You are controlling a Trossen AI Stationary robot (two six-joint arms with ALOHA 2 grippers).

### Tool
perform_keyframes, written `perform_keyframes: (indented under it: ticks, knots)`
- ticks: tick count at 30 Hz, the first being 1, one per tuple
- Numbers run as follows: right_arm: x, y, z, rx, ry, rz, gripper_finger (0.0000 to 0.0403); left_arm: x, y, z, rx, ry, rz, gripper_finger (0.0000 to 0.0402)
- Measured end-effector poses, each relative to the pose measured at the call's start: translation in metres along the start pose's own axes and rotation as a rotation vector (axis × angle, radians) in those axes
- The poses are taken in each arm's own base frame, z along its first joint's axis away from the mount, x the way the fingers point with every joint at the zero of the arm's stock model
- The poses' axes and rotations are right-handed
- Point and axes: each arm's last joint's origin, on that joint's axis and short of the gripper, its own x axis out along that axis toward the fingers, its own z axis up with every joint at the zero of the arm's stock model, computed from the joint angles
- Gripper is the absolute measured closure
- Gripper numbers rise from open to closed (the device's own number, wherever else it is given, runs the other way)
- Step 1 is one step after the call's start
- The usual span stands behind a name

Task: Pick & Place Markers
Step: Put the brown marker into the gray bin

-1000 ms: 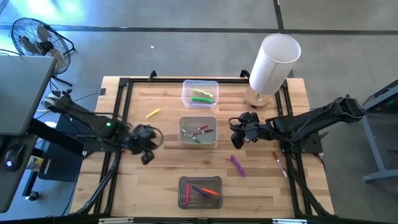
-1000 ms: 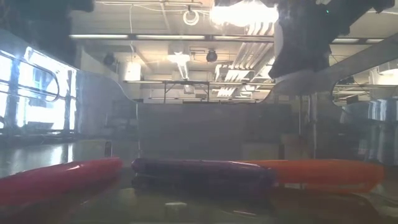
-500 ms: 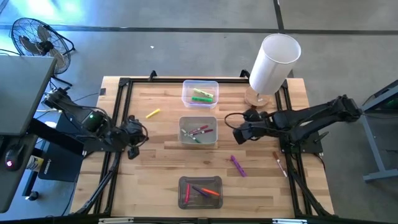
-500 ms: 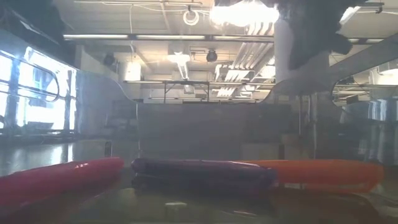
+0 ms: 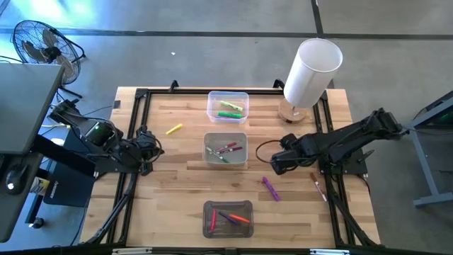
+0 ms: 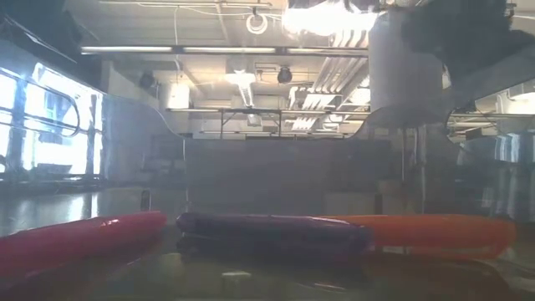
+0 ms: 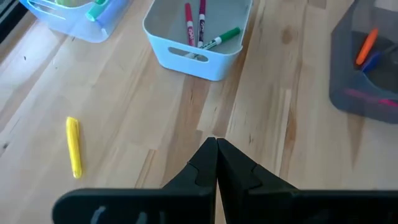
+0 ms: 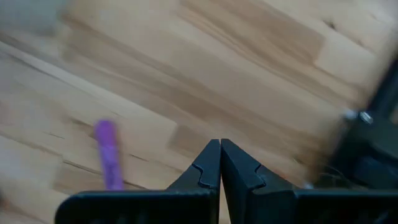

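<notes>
A purple marker (image 5: 270, 188) lies flat on the wooden table just on the near side of my right gripper (image 5: 277, 165); the right wrist view shows this marker (image 8: 109, 154) beside the shut gripper (image 8: 220, 149), untouched. A yellow marker (image 5: 173, 129) lies flat at the far left, and the left wrist view also shows this yellow marker (image 7: 74, 147). My left gripper (image 5: 145, 151) hangs shut over the table's left edge, its tips (image 7: 216, 147) holding nothing. A thin marker (image 5: 318, 186) lies by the right rail. The low view shows red (image 6: 84, 238), purple (image 6: 267, 230) and orange (image 6: 435, 232) markers close up.
Three bins stand in a row down the table's middle: a far clear bin (image 5: 228, 95) with green markers, a middle bin (image 5: 209, 152) with red and green ones, a near bin (image 5: 207, 219) with orange, blue and red ones. A big white cylinder (image 5: 311, 71) stands at the far right.
My left gripper has drawn back toward the table's left edge and a little toward the far edge. My right gripper has tipped from a slant to pointing down and has shifted toward the near edge, ending beside the purple marker. No marker has moved.
</notes>
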Motion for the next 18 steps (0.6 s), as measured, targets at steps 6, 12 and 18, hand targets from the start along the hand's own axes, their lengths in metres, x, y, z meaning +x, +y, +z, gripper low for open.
perform_keyframes:
  ticks: [6, 12, 18]
  knots:
    - [0.008, -0.003, -0.004, -0.019, 0.064, -0.117, 0.0403, -0.004, 0.005, -0.002, -0.004, -0.01, 0.012, 0.0401]
    - [0.036, -0.016, -0.015, -0.004, 0.196, -0.132, 0.0403, -0.005, 0.006, -0.002, -0.011, -0.03, 0.027, 0.0401]
    - [0.055, -0.032, -0.024, 0.056, 0.257, -0.189, 0.0401, -0.005, 0.006, -0.002, -0.038, -0.033, 0.027, 0.0401]
